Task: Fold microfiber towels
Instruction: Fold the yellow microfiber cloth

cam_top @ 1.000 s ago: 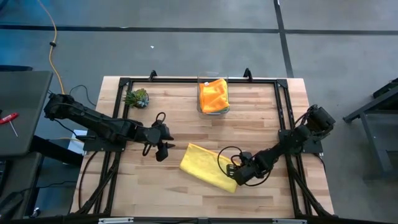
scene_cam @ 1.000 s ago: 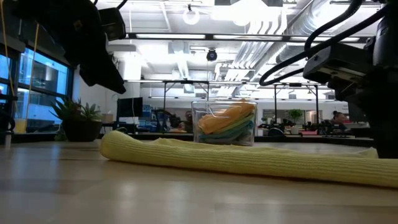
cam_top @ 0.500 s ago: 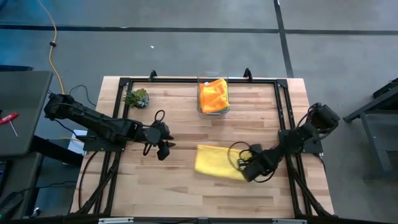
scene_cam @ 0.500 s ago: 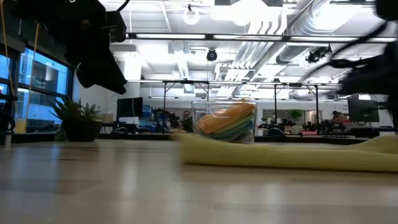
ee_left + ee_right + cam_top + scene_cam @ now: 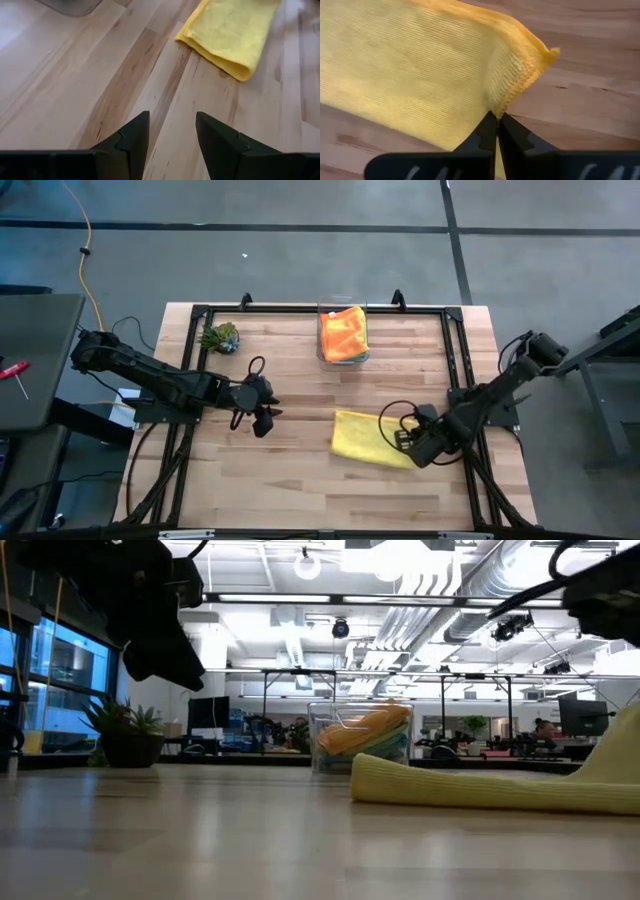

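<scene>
A yellow towel (image 5: 368, 438), folded double, lies on the wooden table right of centre. It also shows in the low view (image 5: 480, 790) and the left wrist view (image 5: 230, 35). My right gripper (image 5: 408, 443) is at the towel's right end and is shut on it (image 5: 495, 125). My left gripper (image 5: 262, 420) hangs open and empty above the table left of centre, its fingers apart over bare wood (image 5: 170, 135). An orange towel (image 5: 343, 330) lies on top of others in a clear box at the far edge. My right gripper pinches the yellow towel's right-hand edge (image 5: 496, 106) between its two fingertips, near a corner, coming from the table's right. It has more than one layer, by the look of it. That end (image 5: 610, 755) is raised a little off the table; the rest lies flat on the wood.
The clear box (image 5: 343, 356) stands at the far edge, in the middle. A small green plant (image 5: 220, 337) sits at the far left. A black frame (image 5: 452, 360) runs around the table. Bare wood lies between the two grippers and along the near edge.
My right gripper has gone toward the table's right edge and a little toward the far edge, still shut on the yellow towel. The towel has slid along the table with it and turned from slanting to nearly square with the table.
</scene>
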{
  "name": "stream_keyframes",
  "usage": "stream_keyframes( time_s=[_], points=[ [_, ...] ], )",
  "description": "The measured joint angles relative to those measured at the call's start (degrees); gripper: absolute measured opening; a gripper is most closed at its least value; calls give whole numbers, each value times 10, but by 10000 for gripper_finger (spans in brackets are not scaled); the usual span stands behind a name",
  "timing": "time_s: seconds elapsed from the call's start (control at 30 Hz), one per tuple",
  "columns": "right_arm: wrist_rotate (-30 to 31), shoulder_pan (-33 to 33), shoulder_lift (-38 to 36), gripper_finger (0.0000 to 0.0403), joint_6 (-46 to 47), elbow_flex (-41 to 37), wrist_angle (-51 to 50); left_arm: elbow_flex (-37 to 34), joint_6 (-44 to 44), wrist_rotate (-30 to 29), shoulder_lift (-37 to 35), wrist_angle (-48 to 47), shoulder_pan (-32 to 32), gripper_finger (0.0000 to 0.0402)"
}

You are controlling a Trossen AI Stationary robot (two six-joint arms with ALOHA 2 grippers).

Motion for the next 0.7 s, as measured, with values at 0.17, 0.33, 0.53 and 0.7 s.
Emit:
stream_keyframes(
  time_s=[0.17, 0.33, 0.53, 0.7],
  points=[
    [28, -25, 1, 0, -15, 0, 46, 0, -1, -4, 0, 0, 0, 152],
    [63, -58, 1, 0, -40, 0, 100, 0, 0, -9, 0, 0, 0, 152],
    [94, -92, 1, 0, -68, 1, 161, 0, 0, -9, 0, 0, 0, 152],
    [99, -117, 1, 0, -105, 1, 209, 0, -11, -22, 0, 1, 0, 152]
  ],
)
